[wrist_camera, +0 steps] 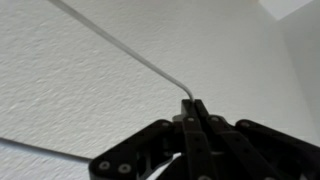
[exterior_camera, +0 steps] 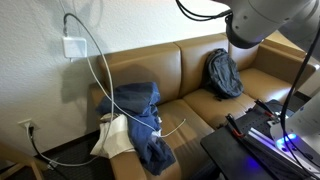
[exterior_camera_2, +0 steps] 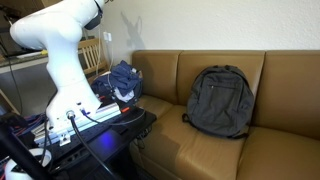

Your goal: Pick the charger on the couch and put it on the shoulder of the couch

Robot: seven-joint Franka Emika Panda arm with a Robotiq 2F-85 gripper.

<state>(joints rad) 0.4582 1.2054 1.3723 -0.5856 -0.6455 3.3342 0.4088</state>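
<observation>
Wrist view: we are seeing the gripper clamped on the cord, which is running toward 10 o'clock. In an exterior view the charger is dangling at 10 o'clock from the shoulder.

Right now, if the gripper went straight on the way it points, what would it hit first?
Probably the white textured wall: in the wrist view the gripper, shut on the thin white cord, faces it with nothing else ahead. Its distance is unclear.
</observation>
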